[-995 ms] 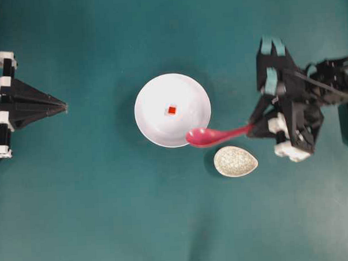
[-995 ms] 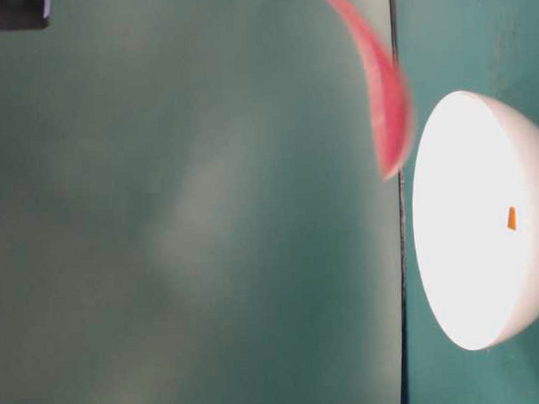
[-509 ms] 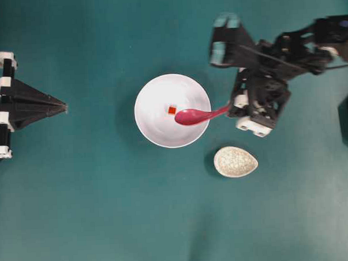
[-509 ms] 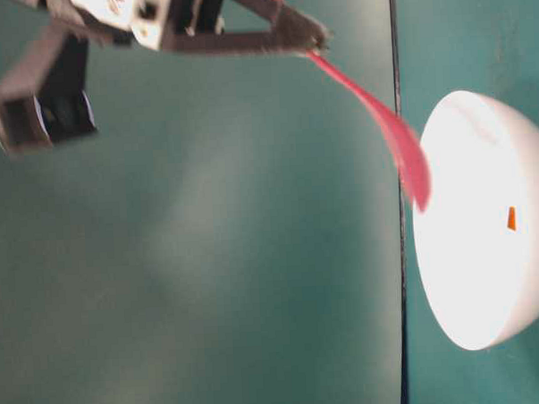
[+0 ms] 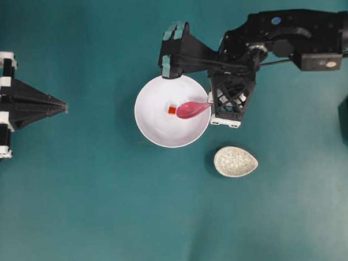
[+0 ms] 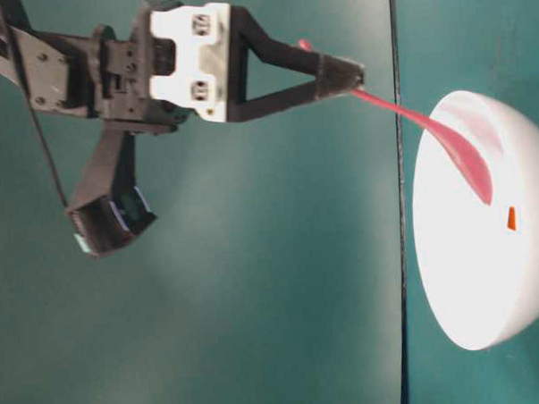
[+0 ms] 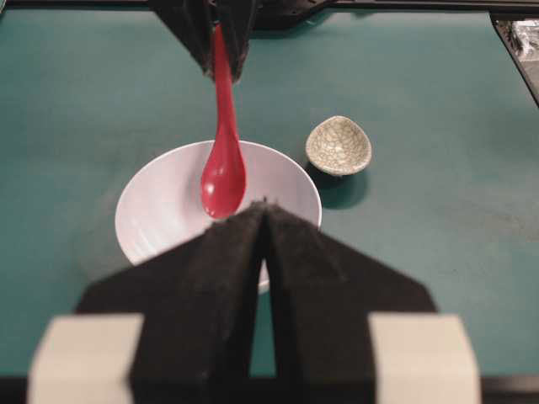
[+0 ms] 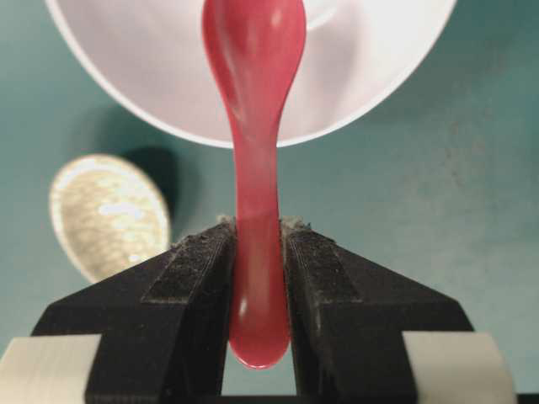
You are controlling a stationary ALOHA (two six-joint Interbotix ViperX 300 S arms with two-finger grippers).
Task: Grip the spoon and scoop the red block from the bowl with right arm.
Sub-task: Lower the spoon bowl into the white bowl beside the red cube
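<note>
The white bowl point(image 5: 148, 124) sits mid-table with the tiny red block point(image 5: 172, 110) at its centre. My right gripper point(image 5: 211, 101) is shut on the handle of the pink-red spoon point(image 5: 191, 109), just past the bowl's right rim. The scoop reaches down into the bowl, its tip right beside the block on the block's right. In the table-level view the spoon point(image 6: 446, 145) slants down from the gripper point(image 6: 353, 76) over the rim of the bowl point(image 6: 470, 283), close above the block point(image 6: 511, 218). The right wrist view shows the spoon's handle point(image 8: 255, 168) clamped between both pads. My left gripper point(image 5: 64, 106) rests shut at the far left.
A small oval crackle-patterned dish point(image 5: 235, 161) stands on the teal table just right of and in front of the bowl, below the right arm point(image 5: 285, 36). The same dish point(image 7: 338, 146) shows in the left wrist view beside the bowl point(image 7: 160, 210).
The right arm swung left and forward, carrying the spoon from the bowl's near-right rim over into the bowl, up beside the block. The left arm has not moved.
</note>
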